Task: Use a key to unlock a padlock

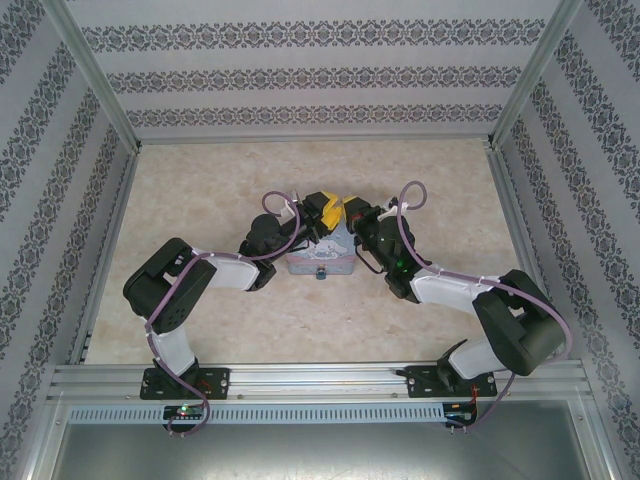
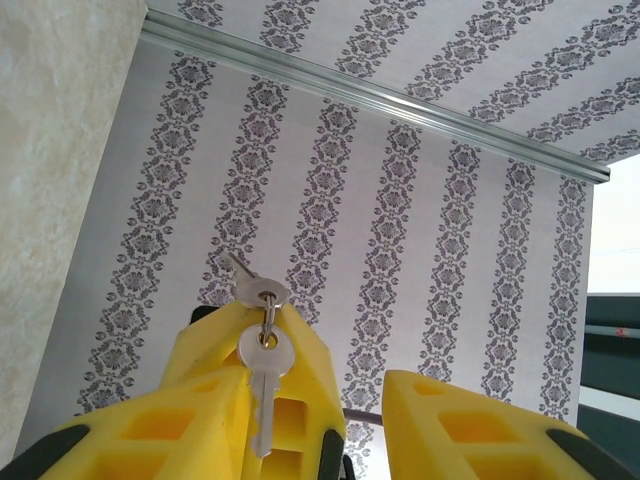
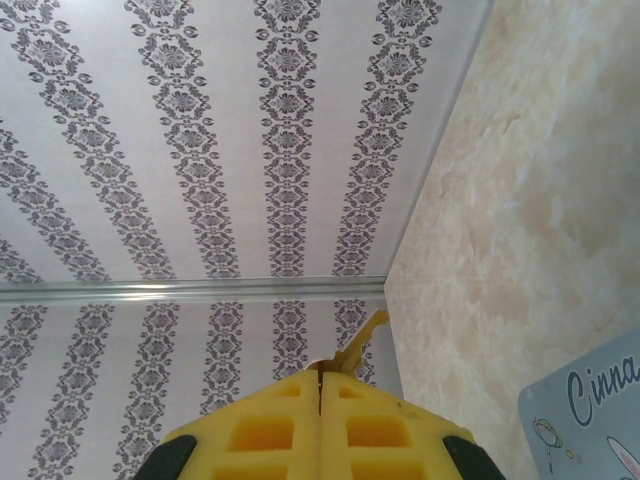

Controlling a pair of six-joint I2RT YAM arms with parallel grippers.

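Both grippers meet above a pastel blue tin (image 1: 320, 258). My right gripper (image 3: 322, 372) is shut on the key (image 3: 360, 342), whose toothed blade sticks out past the fingertips. In the left wrist view the held key's head (image 2: 258, 291) shows above the right gripper's yellow fingers (image 2: 305, 345). A ring through it carries a second silver key (image 2: 262, 385), which hangs down. My left gripper (image 2: 305, 390) stands open around those fingers and the hanging key, its jaws apart. A tiny dark grey piece (image 1: 322, 271) at the tin's near edge looks like the padlock.
The tin's printed lid corner (image 3: 590, 425) lies below my right gripper. Beige marbled tabletop (image 1: 220, 190) runs to patterned walls (image 1: 300, 75) on three sides. An aluminium rail (image 1: 320, 380) crosses the near edge by the arm bases.
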